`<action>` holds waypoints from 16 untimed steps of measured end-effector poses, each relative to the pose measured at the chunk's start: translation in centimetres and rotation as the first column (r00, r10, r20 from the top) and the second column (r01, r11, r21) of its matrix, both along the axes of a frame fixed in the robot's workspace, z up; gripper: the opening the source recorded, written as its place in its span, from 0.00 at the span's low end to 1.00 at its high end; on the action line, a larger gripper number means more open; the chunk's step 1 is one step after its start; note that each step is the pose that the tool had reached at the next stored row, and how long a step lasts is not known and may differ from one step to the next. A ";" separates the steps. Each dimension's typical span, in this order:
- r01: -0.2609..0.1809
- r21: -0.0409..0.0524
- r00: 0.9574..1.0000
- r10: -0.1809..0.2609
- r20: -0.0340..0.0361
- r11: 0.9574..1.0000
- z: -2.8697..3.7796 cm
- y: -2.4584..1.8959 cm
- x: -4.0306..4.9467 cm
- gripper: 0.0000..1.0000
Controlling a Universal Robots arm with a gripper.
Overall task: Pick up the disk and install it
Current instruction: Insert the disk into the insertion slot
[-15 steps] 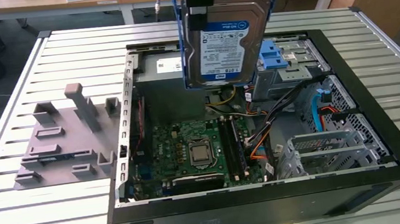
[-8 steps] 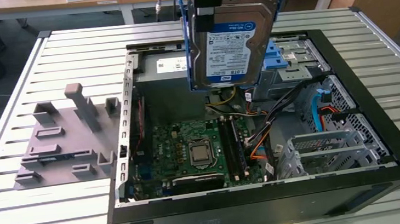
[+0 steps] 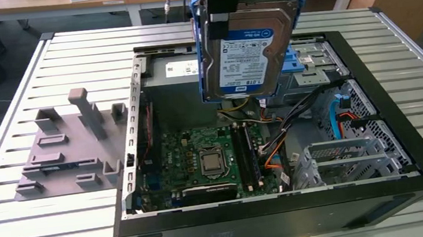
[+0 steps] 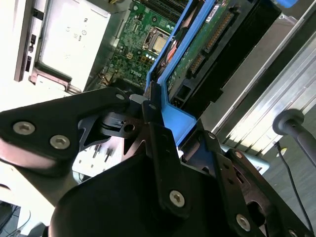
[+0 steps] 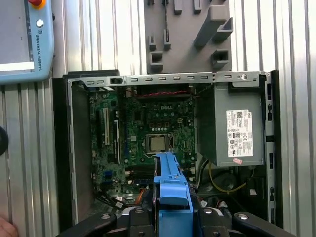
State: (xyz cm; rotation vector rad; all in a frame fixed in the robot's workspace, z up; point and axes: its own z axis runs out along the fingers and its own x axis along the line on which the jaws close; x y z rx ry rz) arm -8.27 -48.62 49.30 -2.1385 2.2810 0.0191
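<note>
The disk (image 3: pixel 248 51), a silver hard drive with a white-and-blue label and blue side rails, hangs upright in the air above the open computer case (image 3: pixel 401 152). My gripper (image 3: pixel 241 8) comes down from above and is shut on the disk's upper end. In the second wrist view the black fingers (image 4: pixel 153 111) clamp the blue rail, and the disk's (image 4: pixel 197 54) green circuit side shows. In the first wrist view the blue rail of the disk (image 5: pixel 170 180) sticks out from my gripper (image 5: pixel 170 215), over the motherboard (image 5: pixel 148 133).
A grey slotted fixture plate (image 3: pixel 67 150) lies on the slatted table (image 3: pixel 20 230) at the exterior view's left of the case. Inside the case are a grey power-supply box (image 3: pixel 177 78), cables and a drive bay with blue parts (image 3: pixel 311 65). A teach pendant (image 5: pixel 24 39) rests on the table.
</note>
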 end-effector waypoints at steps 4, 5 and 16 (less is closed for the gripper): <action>0.000 0.000 1.000 0.000 0.000 1.000 -0.01 -0.58 0.04 0.36; 0.000 0.000 1.000 0.000 0.000 1.000 -0.01 -0.74 0.08 0.36; 0.000 0.000 1.000 0.000 -0.001 1.000 -0.05 -1.30 1.55 0.36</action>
